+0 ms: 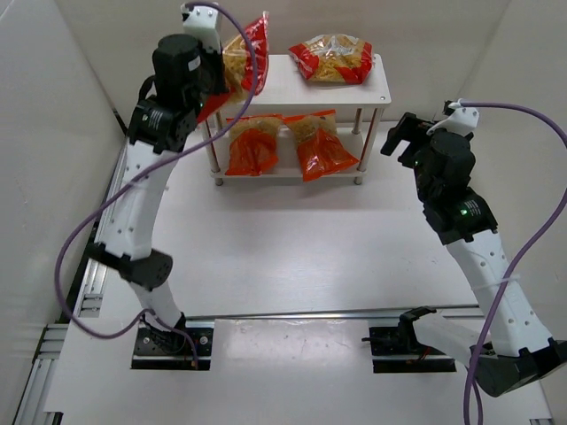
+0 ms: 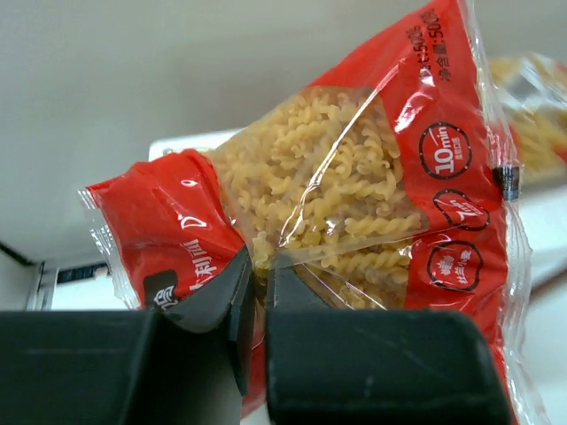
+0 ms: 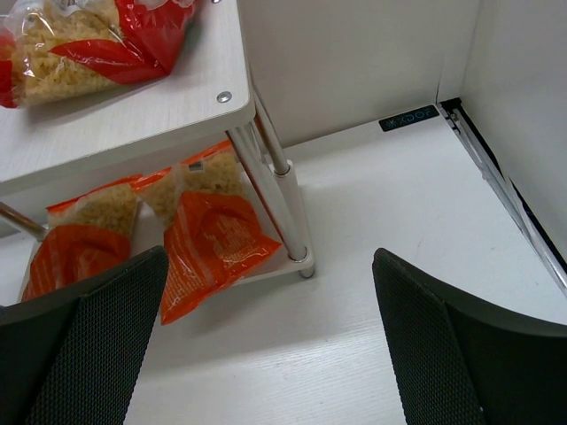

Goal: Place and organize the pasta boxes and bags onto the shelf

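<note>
The white two-tier shelf [image 1: 292, 89] stands at the back of the table. My left gripper [image 1: 215, 84] is shut on a red pasta bag [image 1: 248, 55] and holds it above the left end of the top board. In the left wrist view the fingers pinch the bag [image 2: 354, 204] at its clear window. A second red bag [image 1: 333, 59] lies on the right of the top board, also in the right wrist view [image 3: 80, 40]. Two orange bags [image 1: 252, 144] [image 1: 317, 142] lie side by side on the lower board. My right gripper [image 1: 400, 137] is open and empty, right of the shelf.
White walls close in the table on the left, back and right. A metal rail [image 1: 102, 230] runs along the left edge. The shelf's front right leg [image 3: 288, 195] stands near my right gripper. Bare tabletop [image 1: 301, 248] lies in front of the shelf.
</note>
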`<action>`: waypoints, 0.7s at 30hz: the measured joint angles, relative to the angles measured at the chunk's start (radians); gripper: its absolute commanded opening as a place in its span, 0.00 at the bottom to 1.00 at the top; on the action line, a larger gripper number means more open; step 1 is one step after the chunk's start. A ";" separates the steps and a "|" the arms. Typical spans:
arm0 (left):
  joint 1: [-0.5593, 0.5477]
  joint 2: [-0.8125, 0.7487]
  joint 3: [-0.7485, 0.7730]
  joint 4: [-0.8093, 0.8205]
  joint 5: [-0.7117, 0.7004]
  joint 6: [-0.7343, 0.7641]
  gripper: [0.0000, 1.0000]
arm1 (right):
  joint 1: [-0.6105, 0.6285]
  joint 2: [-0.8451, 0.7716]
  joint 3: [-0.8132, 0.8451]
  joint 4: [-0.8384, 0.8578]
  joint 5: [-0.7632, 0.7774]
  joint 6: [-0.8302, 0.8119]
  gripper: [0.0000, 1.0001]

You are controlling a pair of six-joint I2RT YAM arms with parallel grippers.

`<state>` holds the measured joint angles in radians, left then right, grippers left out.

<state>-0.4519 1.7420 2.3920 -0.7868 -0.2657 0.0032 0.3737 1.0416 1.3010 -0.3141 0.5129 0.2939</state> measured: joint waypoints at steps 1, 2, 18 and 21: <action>0.025 0.045 0.033 0.024 0.021 0.000 0.10 | 0.000 0.000 0.000 -0.001 0.000 -0.002 1.00; 0.047 0.091 0.065 0.046 0.041 0.000 0.10 | 0.001 0.000 0.000 -0.003 0.000 -0.002 1.00; 0.108 0.392 0.122 0.386 0.165 0.011 0.75 | 0.002 -0.035 -0.023 -0.058 0.001 -0.001 1.00; 0.109 0.372 0.091 0.424 0.169 0.002 1.00 | 0.002 -0.032 -0.024 -0.072 -0.005 -0.003 1.00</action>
<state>-0.3431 2.1136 2.4832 -0.3626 -0.0971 0.0055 0.3752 1.0100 1.2770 -0.3862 0.5076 0.2905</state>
